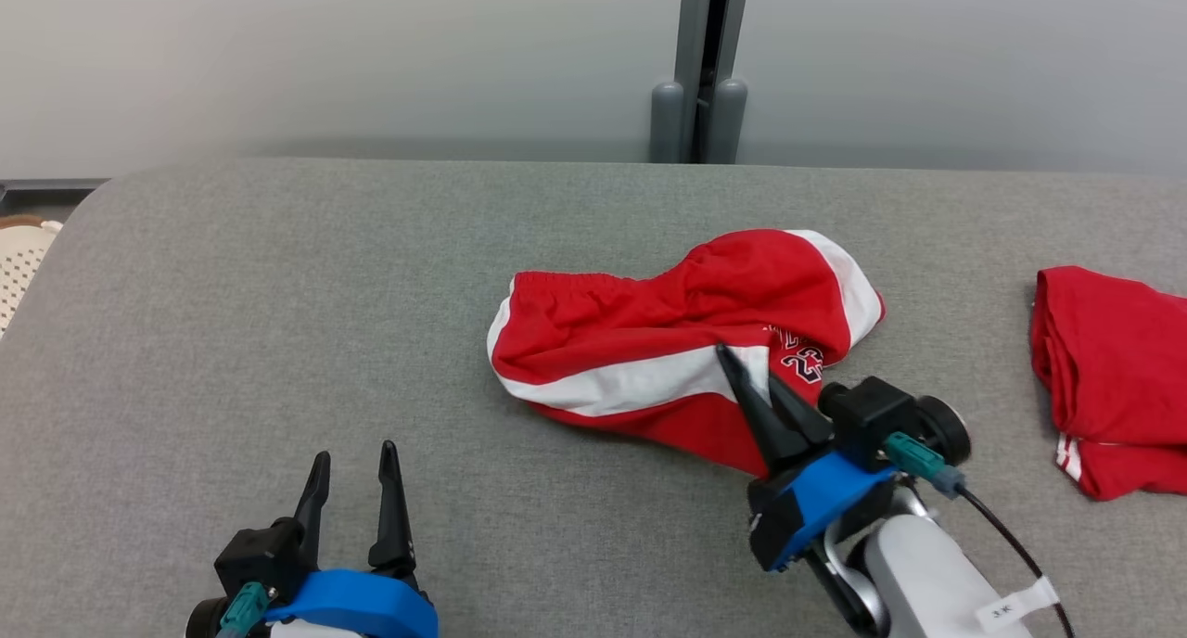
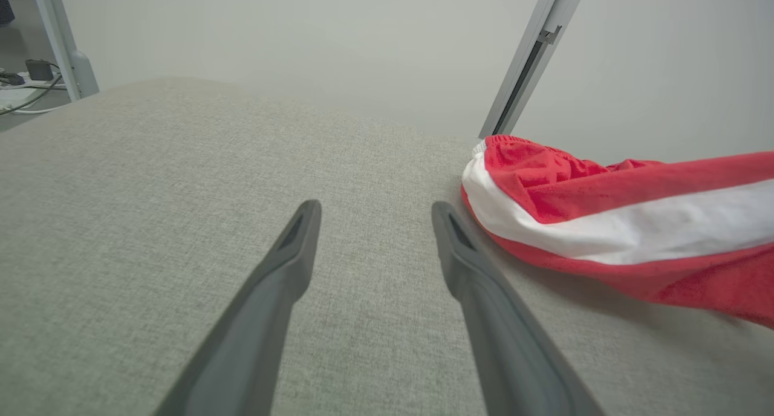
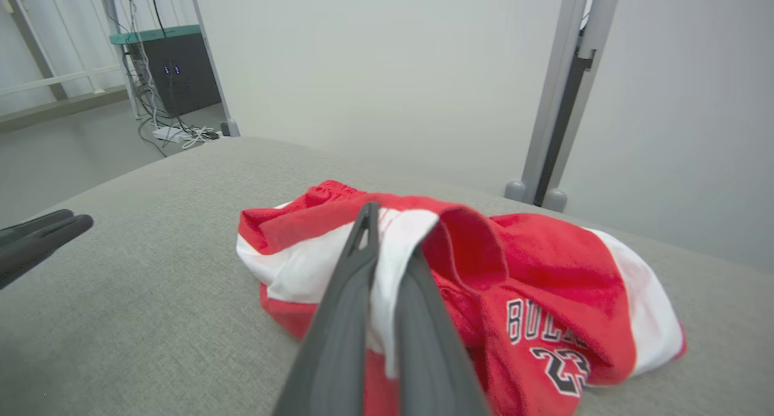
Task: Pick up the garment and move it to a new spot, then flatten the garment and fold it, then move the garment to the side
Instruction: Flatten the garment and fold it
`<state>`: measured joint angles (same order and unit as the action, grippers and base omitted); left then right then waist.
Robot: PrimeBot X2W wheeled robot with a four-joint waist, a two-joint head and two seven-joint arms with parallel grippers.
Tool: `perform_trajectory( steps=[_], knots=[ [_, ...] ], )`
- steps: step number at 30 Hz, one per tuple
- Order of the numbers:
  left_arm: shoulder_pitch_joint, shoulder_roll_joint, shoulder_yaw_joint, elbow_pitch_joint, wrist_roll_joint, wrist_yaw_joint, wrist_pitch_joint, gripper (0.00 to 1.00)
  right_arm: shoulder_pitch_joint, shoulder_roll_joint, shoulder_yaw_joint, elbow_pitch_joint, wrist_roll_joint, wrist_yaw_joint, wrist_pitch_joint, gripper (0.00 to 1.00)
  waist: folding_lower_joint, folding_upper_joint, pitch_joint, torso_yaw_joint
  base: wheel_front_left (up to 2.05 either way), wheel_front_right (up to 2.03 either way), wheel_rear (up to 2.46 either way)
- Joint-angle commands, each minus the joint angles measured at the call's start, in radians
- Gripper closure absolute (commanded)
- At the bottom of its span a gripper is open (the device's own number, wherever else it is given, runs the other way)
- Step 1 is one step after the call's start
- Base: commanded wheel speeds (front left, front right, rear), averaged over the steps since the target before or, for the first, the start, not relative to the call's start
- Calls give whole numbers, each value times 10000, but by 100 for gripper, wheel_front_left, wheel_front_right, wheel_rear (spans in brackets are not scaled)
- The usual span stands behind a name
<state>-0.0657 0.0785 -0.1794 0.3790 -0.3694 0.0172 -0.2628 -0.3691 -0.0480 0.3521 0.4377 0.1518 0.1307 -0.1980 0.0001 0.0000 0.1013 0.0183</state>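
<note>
Left arm (image 1: 357, 606), jaws apart; right arm (image 1: 913, 564), jaws together.

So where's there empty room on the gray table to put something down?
The biggest bare patch is the left half of the gray table, between its left edge, the shorts and the left gripper. A strip runs behind the shorts too. The right is crowded: right gripper pinching the shorts, another red garment close by.
</note>
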Motion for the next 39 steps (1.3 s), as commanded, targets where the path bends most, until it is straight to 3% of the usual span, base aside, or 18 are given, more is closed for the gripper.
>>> perform_trajectory(
  steps=[1, 7, 14, 15, 16, 17, 28, 39],
  knots=[
    [7, -24, 9, -5, 34, -2, -27, 0, 332, -44, -366, -138, -226, 1, 101, 100, -1, 0, -155, -151, 0, 0, 0],
    [92, -60, 42, -56, 86, -34, -27, 0, 1321, -153, -2447, -488, -1103, 1, 773, 100, -1, 0, -211, -248, 0, 0, 0],
    [2, -102, 34, -11, 139, -109, -25, 0, 1617, -302, -4437, 270, -1758, -1, 740, 98, -1, 0, -73, -108, 0, 0, 0],
    [-11, -108, 36, 0, 155, -111, -27, 0, 1572, -273, -4494, 438, -1820, -1, 687, 64, -1, 0, -71, -98, 0, 0, 0],
    [-23, -110, 42, 18, 171, -121, -27, 0, 1526, -243, -4515, 592, -1891, -1, 619, 16, -1, 0, -75, -88, 0, 0, 0],
    [-31, -113, 41, 36, 175, -129, -27, 0, 1478, -228, -4515, 729, -1948, -1, 531, 0, -1, 0, -84, -82, 0, 0, 0],
    [148, -132, 117, 103, 263, -193, -27, 0, 1695, -58, -4613, 1570, -1919, -1, -191, 0, -1, 0, -333, -206, 0, 0, 0],
    [107, -149, -122, 46, 477, -334, -27, 0, 2153, -25, -4714, 318, -1682, -1, -565, 0, -1, 0, -548, -406, 0, 0, 0]
  ],
)
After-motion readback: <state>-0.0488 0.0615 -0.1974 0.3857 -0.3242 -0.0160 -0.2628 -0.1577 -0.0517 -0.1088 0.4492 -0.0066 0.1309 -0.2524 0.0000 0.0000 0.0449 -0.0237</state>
